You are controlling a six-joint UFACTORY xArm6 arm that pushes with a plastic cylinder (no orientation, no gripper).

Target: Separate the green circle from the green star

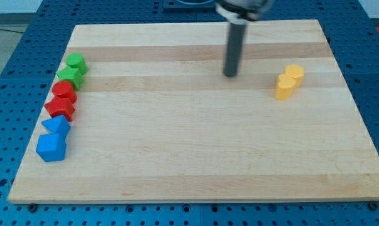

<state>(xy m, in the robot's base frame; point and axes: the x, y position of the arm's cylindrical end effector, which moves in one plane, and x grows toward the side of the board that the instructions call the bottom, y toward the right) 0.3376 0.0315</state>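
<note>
Here my tip [230, 75] stands well apart from two touching green blocks [73, 69].

The wooden surface [195, 150] is occupied by green [73, 69], red [61, 98] and blue blocks [53, 140] along the view's left, yellow blocks [289, 80] at right.

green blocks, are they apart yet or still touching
Touching. The two green blocks sit pressed together at the top of the column along the view's left edge, no gap showing. My tip is far off to their right, near none.
</note>
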